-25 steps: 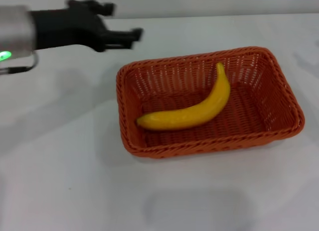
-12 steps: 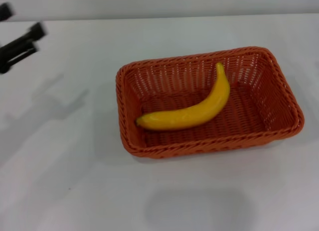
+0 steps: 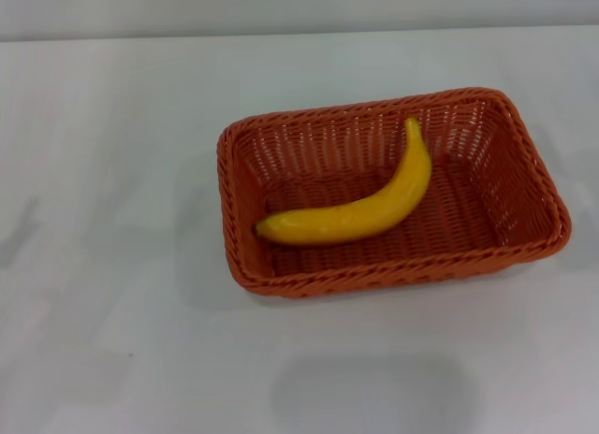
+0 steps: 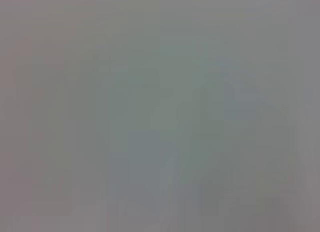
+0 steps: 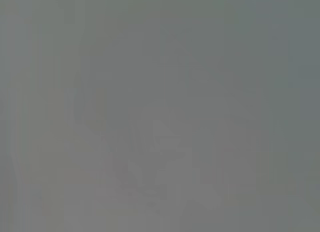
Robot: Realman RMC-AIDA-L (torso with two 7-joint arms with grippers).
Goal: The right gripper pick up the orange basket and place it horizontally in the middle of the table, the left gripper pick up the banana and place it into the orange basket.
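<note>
While neither end effector is in view, the banana (image 3: 351,212) lies loose (ungripped) inside the orange basket (image 3: 529,153).

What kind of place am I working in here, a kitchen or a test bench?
Most likely a test bench: a plain white table holding only an orange wicker basket with one banana inside, and a bare wall behind. No kitchen fittings show.

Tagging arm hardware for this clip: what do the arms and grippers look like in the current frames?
Nothing to describe: neither arm nor gripper shows in any current view. The head view holds only the orange basket with the banana lying inside it on the white table. Both wrist views are featureless grey, showing no fingers, cables or markings.
</note>
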